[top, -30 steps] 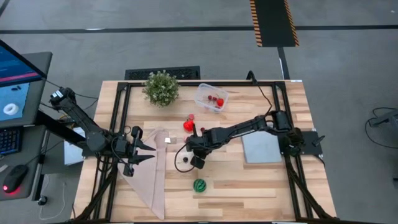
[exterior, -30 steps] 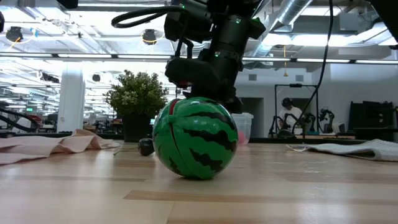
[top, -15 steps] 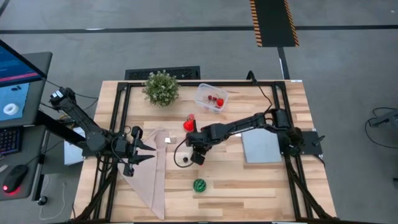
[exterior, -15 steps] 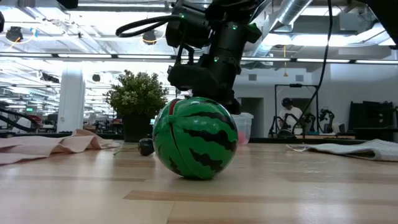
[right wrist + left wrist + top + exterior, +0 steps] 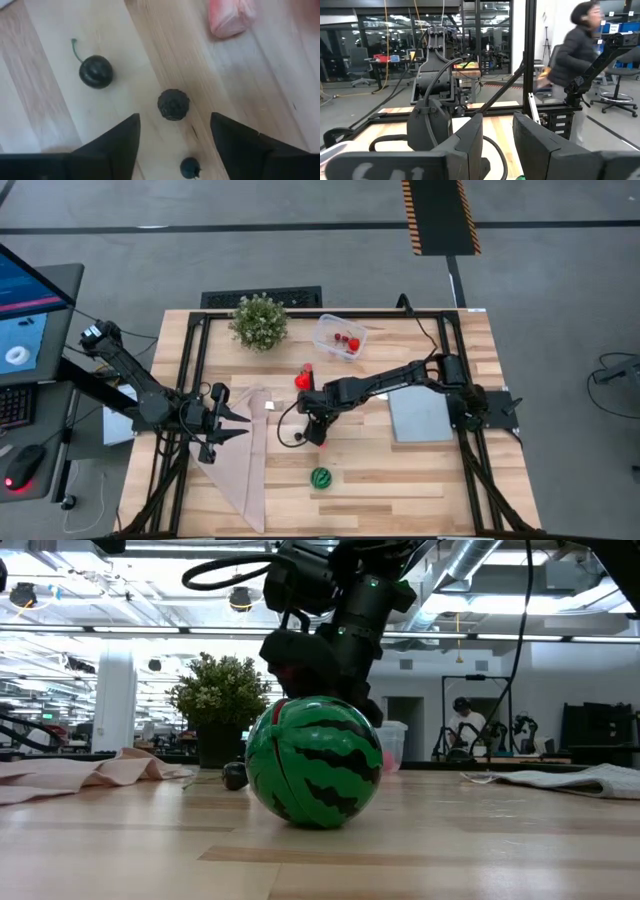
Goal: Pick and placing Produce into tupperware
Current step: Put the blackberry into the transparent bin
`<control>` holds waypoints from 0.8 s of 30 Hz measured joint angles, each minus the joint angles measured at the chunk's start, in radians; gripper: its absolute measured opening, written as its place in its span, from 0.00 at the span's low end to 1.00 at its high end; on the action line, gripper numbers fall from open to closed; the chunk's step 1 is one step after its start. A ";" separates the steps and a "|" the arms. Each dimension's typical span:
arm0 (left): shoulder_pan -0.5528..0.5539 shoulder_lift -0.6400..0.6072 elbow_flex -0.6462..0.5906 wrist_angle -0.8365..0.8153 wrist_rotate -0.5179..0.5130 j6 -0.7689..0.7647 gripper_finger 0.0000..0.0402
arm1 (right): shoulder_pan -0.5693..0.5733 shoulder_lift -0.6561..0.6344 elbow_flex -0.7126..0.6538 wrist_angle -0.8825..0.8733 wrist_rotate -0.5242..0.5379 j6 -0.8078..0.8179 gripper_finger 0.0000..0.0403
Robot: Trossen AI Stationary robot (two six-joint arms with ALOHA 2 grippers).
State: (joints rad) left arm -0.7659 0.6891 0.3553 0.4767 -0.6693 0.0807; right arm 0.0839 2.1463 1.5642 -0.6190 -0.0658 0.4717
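Right wrist view showed you the step in hand: your right gripper (image 5: pixel 172 137) hung over the bare wood with its fingers (image 5: pixel 117 137) spread wide and nothing between them, lined up above a dark bumpy berry (image 5: pixel 173 104). A dark cherry (image 5: pixel 95 71) with a green stem lay off to one side, a much smaller dark berry (image 5: pixel 189 167) sat close by the gripper, and a pink piece (image 5: pixel 229 17) lay farther off. From above, that gripper (image 5: pixel 318 430) stood mid-table, just short of a red piece (image 5: pixel 302 381), with the striped green ball (image 5: pixel 321 477) well apart toward the near edge. The tupperware (image 5: pixel 340 337) sat at the far side beside the potted plant (image 5: pixel 259 321), already holding a few red pieces (image 5: pixel 346 340).

I judged you were at the pick, with most of the produce not yet in the tub. Your next move called for a straight descent so the fingers would bracket the bumpy berry, then a gentle close; the berry is small and round and could roll out.

Your left gripper (image 5: pixel 238 425) waited over the pale cloth (image 5: pixel 240 470) at the left; its fingers (image 5: pixel 470 137) stood slightly apart and held nothing.
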 joint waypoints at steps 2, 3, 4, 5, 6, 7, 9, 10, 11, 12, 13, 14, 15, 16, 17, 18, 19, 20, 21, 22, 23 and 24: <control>0.000 0.000 0.000 0.000 0.000 0.000 0.24 | 0.001 0.000 0.000 0.010 0.003 0.008 0.69; 0.000 0.000 0.000 0.000 0.000 0.000 0.24 | 0.001 0.000 0.000 0.021 0.003 0.009 0.70; 0.000 0.000 0.000 0.000 0.000 0.000 0.24 | 0.001 0.000 0.000 0.033 0.003 0.010 0.71; 0.000 0.000 0.000 0.000 0.000 0.000 0.24 | 0.001 0.000 0.000 0.043 0.003 0.010 0.71; 0.000 0.000 0.000 0.000 0.000 0.000 0.24 | 0.001 0.000 0.000 0.052 0.003 0.010 0.71; 0.000 0.000 0.000 0.000 0.000 0.000 0.24 | 0.001 0.000 0.000 0.057 0.003 0.010 0.71; 0.000 0.000 0.000 0.000 0.000 -0.001 0.24 | -0.001 0.000 0.000 0.060 0.003 0.010 0.71; 0.000 0.000 0.000 0.000 0.000 -0.001 0.24 | -0.001 0.000 0.000 0.059 0.005 0.011 0.71; 0.000 0.000 0.000 0.000 0.000 -0.001 0.24 | -0.001 0.001 0.000 0.059 0.009 0.016 0.71; 0.000 0.000 0.000 0.000 0.000 -0.001 0.24 | -0.001 0.001 0.000 0.059 0.011 0.020 0.71; 0.000 0.000 0.000 0.000 0.000 -0.001 0.24 | -0.001 0.001 0.000 0.059 0.011 0.026 0.71; 0.000 0.000 0.000 0.000 0.000 -0.001 0.24 | -0.001 0.001 0.000 0.059 0.011 0.032 0.71; 0.000 0.000 0.000 0.000 0.000 -0.001 0.24 | -0.001 0.001 0.000 0.057 0.011 0.039 0.71; 0.000 0.000 0.000 0.000 0.000 -0.001 0.24 | -0.001 0.001 0.000 0.051 0.011 0.045 0.71; 0.000 0.000 0.000 0.000 0.000 -0.001 0.24 | -0.001 0.001 0.000 0.047 0.011 0.045 0.71; 0.000 0.000 0.000 0.000 0.000 -0.001 0.24 | -0.001 0.002 0.000 0.048 0.011 0.045 0.71; 0.000 0.000 0.000 0.000 0.000 -0.002 0.24 | -0.001 0.002 0.000 0.048 0.011 0.044 0.71; 0.000 0.000 0.000 0.000 0.000 -0.002 0.24 | -0.001 0.002 0.000 0.051 0.017 0.045 0.71; 0.000 0.000 0.000 0.000 0.000 -0.002 0.24 | -0.001 0.002 0.000 0.058 0.021 0.045 0.71; 0.000 0.000 0.000 0.000 0.000 -0.002 0.24 | -0.001 0.002 0.000 0.067 0.022 0.045 0.71; 0.000 0.000 0.000 0.000 0.000 -0.002 0.24 | -0.001 0.002 0.000 0.075 0.022 0.045 0.71; 0.000 0.000 0.000 0.000 0.000 -0.002 0.24 | -0.001 0.002 0.000 0.080 0.020 0.045 0.71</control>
State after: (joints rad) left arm -0.7658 0.6891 0.3553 0.4767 -0.6693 0.0788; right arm 0.0826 2.1483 1.5642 -0.5386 -0.0454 0.5163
